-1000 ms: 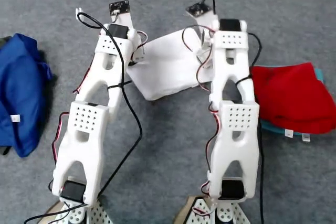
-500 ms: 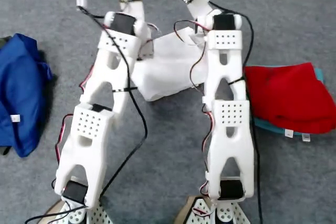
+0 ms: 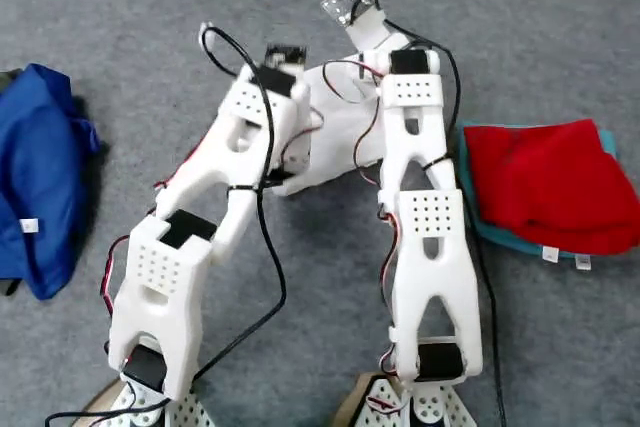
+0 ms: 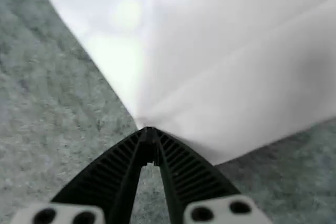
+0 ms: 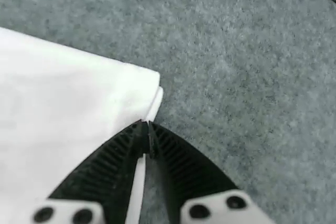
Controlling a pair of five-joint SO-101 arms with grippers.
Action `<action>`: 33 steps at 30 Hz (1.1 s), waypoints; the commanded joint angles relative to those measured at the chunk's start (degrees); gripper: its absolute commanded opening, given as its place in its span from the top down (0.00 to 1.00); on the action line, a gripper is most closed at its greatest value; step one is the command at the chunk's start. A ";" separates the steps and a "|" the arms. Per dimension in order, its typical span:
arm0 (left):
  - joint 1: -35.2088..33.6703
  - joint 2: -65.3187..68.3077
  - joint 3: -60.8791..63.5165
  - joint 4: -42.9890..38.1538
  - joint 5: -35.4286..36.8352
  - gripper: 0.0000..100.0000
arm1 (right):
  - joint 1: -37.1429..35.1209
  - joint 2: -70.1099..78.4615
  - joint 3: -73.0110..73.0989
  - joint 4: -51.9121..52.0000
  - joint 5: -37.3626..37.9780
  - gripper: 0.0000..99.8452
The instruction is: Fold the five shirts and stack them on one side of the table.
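at the far left of the grey table [image 3: 320, 277] a crumpled blue shirt [image 3: 40, 177] is seen, close to the table's left edge and well apart from both arms. a wide band of grey surface is seen between it and the left arm.

the left gripper [image 4: 149, 132] is seen shut at an edge of the white shirt [image 3: 338, 137], the cloth lying unpinched right at the fingertips. in the left wrist view a fold line is shown running away from the fingertips, with grey table on either side of the cloth.

the white shirt is found near the middle of the table's far half, between the two arms and partly hidden under them in the high view.

the right gripper [image 5: 145, 126] is likewise shut and empty at the white shirt, by a layered corner; in the right wrist view two stacked edges are made out there, a detail hidden by the arm from above.

at the right a folded red shirt [image 3: 545, 182] is laid on a teal shirt [image 3: 505, 240], just beside the right arm.
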 commanded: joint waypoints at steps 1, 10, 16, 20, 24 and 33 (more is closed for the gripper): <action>1.14 -3.91 10.90 -10.81 2.02 0.98 | -0.57 0.22 -1.63 -3.16 0.62 1.00; -2.29 -4.53 10.55 -12.13 1.93 0.98 | -0.31 0.22 -6.64 -1.41 0.53 1.00; -7.21 -11.03 -2.64 -9.14 1.76 0.98 | -0.84 -0.40 -19.30 7.12 0.44 1.00; -10.20 -11.38 -8.70 -13.10 1.76 0.98 | -0.48 -5.85 -16.22 10.99 0.18 1.00; -12.04 -5.14 -8.79 -20.92 2.02 0.98 | -0.57 -10.86 -18.42 22.24 0.09 1.00; -14.86 11.12 -19.16 -22.42 2.20 0.98 | 1.01 -14.81 -12.70 37.36 -11.87 1.00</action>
